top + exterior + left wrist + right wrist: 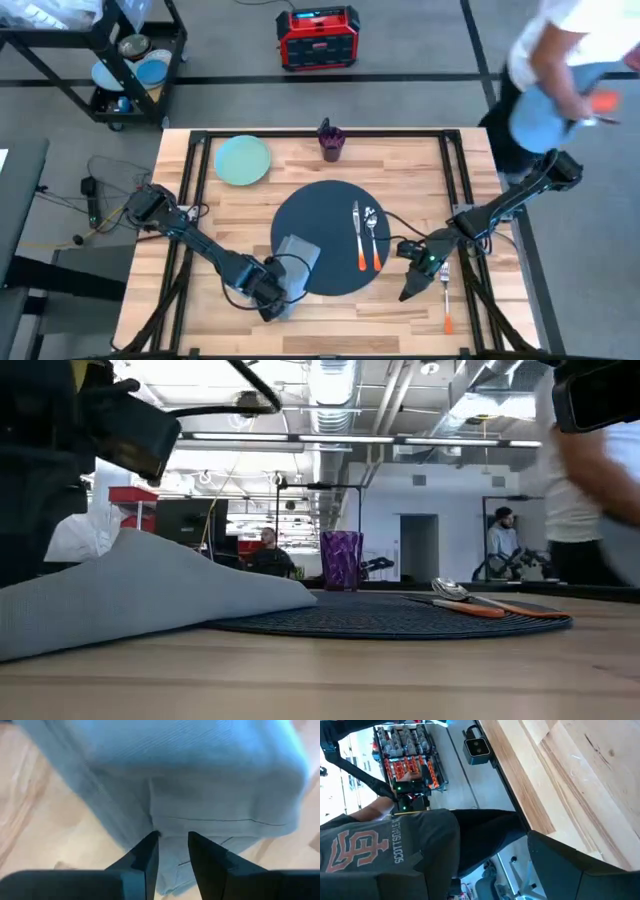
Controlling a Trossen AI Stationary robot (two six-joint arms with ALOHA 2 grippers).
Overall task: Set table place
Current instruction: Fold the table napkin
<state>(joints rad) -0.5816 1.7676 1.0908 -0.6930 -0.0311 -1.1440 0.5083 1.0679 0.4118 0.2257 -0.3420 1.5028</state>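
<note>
Landmark: the place (325,225), a round dark grey mat lying near the middle of the table (420,165).
Left gripper (272,295): just off the mat's near-left edge; its fingers (145,862) are nearly closed, empty above the grey napkin (297,258).
Napkin: draped partly over the mat's near-left edge and partly on the wood, rumpled rather than flat; to my eye it is not yet laid out.
Plate: the pale green plate (242,159) sits well apart from the mat, beyond it and to its left, so it is not yet on the place.
Cup: a purple cup (331,141) stands just beyond the mat's far edge.
Knife and spoon: both orange-handled pieces (366,238) lie side by side on the mat's right part, seemingly done.
Right gripper (413,287): just off the mat's right edge, low over the wood; I cannot tell how its fingers stand.
Third utensil (445,300): orange-handled, on bare wood right of the mat; probably yet to be placed.
</note>
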